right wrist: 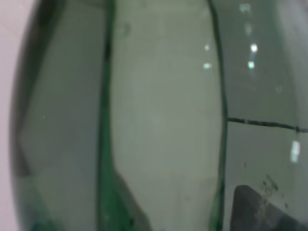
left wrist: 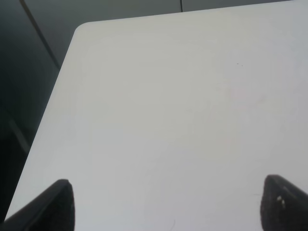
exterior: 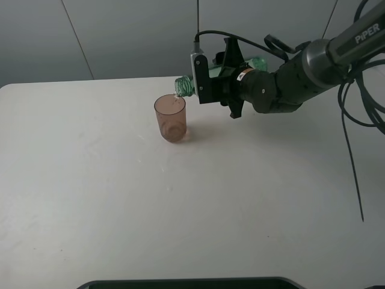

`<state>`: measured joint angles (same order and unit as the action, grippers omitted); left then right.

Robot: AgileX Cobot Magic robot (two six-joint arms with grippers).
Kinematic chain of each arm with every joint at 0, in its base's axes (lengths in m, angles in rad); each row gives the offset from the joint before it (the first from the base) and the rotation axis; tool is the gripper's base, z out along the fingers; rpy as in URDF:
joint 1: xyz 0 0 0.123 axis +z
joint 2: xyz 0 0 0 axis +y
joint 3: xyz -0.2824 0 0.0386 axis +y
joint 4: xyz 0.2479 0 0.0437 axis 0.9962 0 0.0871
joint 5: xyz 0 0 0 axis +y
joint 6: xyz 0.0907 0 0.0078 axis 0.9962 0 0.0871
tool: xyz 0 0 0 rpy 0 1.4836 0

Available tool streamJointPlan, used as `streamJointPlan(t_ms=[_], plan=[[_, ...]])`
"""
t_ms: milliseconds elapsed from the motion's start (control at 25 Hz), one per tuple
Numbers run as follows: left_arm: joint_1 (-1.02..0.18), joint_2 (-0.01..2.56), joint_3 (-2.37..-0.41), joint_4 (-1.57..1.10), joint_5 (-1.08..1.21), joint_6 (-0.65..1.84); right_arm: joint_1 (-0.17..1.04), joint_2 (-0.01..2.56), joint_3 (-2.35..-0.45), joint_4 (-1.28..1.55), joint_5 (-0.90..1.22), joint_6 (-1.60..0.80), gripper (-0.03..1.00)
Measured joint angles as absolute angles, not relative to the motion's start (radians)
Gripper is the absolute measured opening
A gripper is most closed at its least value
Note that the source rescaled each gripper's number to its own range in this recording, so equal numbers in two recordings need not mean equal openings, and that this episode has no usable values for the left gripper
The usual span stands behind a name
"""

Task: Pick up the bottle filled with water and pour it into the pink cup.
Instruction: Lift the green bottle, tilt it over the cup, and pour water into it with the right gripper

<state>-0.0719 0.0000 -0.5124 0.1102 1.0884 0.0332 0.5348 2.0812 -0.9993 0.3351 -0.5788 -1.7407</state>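
The bottle (right wrist: 159,115), clamped in the right gripper's (exterior: 206,77) fingers, lies tipped, mouth just over the pink cup (exterior: 171,120) on the tabletop (exterior: 120,198). Pickup is done; the pour appears under way. The left gripper's (left wrist: 168,211) fingers stand wide, empty.

A robotics lab: a plain white table (exterior: 120,211), grey wall panels (exterior: 132,36) behind it, a PiPER-marked robot arm (exterior: 337,48) and loose black cables (exterior: 353,162) above it.
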Motion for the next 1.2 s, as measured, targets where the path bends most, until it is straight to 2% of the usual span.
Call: streamJointPlan(t_ms=[1200], plan=[[-0.072,0.0,-0.512,0.11,1.088,0.033,0.535,2.081,-1.001,0.35,-0.584,-1.833,0.0]])
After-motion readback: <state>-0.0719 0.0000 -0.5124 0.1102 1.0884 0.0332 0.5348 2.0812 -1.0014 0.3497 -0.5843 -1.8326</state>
